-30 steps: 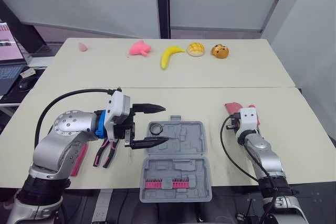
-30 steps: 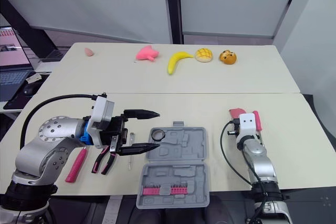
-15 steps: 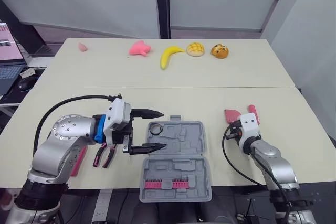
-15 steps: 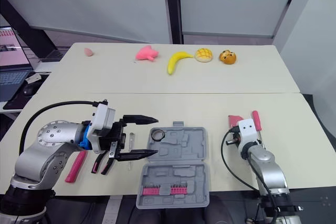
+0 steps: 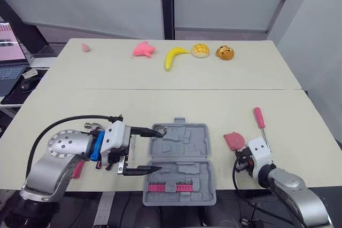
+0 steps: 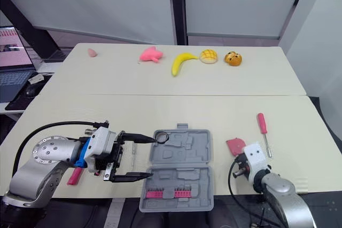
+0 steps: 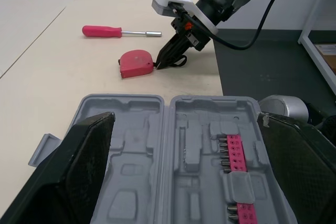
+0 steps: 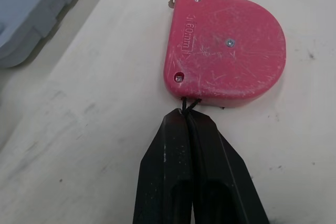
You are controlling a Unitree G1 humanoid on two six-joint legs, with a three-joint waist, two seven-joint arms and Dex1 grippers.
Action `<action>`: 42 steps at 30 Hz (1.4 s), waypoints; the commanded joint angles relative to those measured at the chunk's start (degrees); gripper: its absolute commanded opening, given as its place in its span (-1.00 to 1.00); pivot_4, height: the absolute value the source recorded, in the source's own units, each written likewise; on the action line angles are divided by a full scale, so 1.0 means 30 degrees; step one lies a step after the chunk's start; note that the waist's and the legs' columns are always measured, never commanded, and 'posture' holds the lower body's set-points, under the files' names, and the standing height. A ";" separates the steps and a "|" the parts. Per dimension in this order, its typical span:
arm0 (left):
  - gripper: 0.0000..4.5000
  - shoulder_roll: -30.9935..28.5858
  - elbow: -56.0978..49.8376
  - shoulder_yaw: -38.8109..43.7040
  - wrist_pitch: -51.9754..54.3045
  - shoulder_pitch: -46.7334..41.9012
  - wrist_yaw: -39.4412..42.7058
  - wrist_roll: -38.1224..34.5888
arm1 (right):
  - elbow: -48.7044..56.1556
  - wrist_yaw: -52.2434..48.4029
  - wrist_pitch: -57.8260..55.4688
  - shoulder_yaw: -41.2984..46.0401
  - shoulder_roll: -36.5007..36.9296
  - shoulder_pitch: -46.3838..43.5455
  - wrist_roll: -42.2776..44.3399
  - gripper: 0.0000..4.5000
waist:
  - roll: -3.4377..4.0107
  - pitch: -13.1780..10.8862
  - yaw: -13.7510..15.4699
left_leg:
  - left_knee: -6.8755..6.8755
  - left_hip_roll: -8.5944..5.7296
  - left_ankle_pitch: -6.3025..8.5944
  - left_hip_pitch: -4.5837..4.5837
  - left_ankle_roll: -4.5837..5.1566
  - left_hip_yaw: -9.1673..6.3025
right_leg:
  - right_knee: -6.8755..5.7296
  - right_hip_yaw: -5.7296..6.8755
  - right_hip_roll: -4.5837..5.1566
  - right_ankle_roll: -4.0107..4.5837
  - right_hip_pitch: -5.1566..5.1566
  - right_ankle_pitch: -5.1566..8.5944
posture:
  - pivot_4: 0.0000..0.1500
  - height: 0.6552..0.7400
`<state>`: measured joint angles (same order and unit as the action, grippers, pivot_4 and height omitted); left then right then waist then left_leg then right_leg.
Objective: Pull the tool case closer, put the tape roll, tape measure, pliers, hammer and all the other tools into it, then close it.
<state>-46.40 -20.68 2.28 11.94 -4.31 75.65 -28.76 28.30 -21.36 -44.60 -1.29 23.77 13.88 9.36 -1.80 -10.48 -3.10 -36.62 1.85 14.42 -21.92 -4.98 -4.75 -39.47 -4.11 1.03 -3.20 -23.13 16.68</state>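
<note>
The counter (image 5: 224, 105) bears the open tool case (image 5: 179, 164) at its front edge, with the left claw (image 5: 159, 149) spread wide at the case's left side. The tape measure (image 5: 234, 141) sits just right of the case. The right claw (image 8: 186, 116) is pinched shut on its black cord (image 8: 191, 100), and the case lies to that claw's left.

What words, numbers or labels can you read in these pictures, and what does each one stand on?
"60mm", with an unclear mark before it: moulded into the pink tape measure, along one edge.
Laptop screen: something is displayed, but it is too small to read.
Tool case: no readable marking.
</note>
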 commanded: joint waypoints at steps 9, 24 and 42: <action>1.00 -0.0364 -0.0908 -0.0070 -0.0517 0.0255 0.0479 -0.0295 | 0.2977 -0.0866 -0.1474 -0.1129 0.0844 0.2708 0.1039 -0.99 | -0.0005 0.0005 0.0032 | 0.0001 0.0004 0.0000 -0.0001 0.0000 -0.0001 | 0.0011 0.0005 -0.0001 -0.0006 0.0001 0.0004 | 1.00 0.66; 1.00 -0.0276 -0.0826 -0.0378 -0.0606 0.0128 0.0467 0.0054 | 0.4014 -0.1105 -0.1905 -0.1454 0.1842 0.3968 0.1819 -0.99 | -0.0016 0.0011 0.0063 | 0.0002 0.0005 0.0001 -0.0005 0.0000 -0.0002 | 0.0026 0.0007 0.0000 -0.0008 0.0003 0.0005 | 1.00 0.66; 1.00 -0.0511 -0.0540 -0.0367 -0.0611 0.0067 0.1184 -0.0577 | 0.4824 -0.0684 -0.3388 -0.0924 0.1397 0.4003 0.2961 -0.99 | -0.0021 0.0014 0.0069 | 0.0002 0.0005 0.0001 -0.0006 0.0001 -0.0002 | 0.0027 0.0007 0.0000 -0.0008 0.0004 0.0005 | 1.00 0.66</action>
<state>-47.31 -21.81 1.27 10.89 -3.64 78.18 -29.47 41.52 -23.50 -53.33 -4.89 28.31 25.47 16.88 -1.86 -10.43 -2.90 -36.61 1.87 14.42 -21.94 -4.98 -4.76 -39.39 -4.09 1.03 -3.23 -23.12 16.69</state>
